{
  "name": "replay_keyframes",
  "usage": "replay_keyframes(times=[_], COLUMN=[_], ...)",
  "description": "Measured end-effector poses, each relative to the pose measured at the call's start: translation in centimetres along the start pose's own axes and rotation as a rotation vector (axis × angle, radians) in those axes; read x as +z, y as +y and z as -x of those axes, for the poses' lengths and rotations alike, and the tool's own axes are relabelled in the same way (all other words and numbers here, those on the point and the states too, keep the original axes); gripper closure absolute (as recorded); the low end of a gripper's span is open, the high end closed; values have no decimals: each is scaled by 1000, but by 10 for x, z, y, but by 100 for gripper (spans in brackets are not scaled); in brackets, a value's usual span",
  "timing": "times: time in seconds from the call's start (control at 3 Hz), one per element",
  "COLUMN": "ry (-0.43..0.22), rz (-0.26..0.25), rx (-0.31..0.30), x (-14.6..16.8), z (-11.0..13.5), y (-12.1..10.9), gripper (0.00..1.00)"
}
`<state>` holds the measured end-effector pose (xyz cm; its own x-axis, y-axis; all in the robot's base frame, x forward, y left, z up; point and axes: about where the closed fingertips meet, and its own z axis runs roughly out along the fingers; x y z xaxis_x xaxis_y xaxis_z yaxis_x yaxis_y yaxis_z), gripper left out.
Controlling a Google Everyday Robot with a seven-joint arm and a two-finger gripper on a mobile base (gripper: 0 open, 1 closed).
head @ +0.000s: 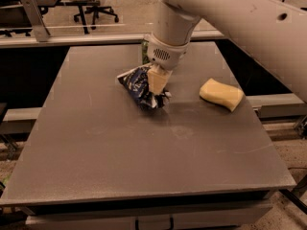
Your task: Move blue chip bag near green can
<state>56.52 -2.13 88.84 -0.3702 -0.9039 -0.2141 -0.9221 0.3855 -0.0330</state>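
The blue chip bag (139,86) is a crinkled navy bag held at the middle of the grey table (120,152), just in front of the can. My gripper (157,84) hangs from the white arm and is shut on the bag's right side, its cream fingers (156,78) pressed into it. The green can (144,52) stands behind the gripper near the table's far edge; only a thin strip of it shows, the rest is hidden by the wrist.
A yellow sponge (221,94) lies on the table to the right of the bag. The big white arm (240,13) crosses the upper right. Office chairs (93,6) and a rail stand beyond the far edge.
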Motion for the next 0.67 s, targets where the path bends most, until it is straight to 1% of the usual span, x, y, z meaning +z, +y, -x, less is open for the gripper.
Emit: replay_keyframes(times=[0.33, 0.67], ry=[-5, -8], rz=[-22, -36], rx=[67, 104], x=[-4, -6], z=[-18, -25], y=[-29, -43], gripper=[96, 73])
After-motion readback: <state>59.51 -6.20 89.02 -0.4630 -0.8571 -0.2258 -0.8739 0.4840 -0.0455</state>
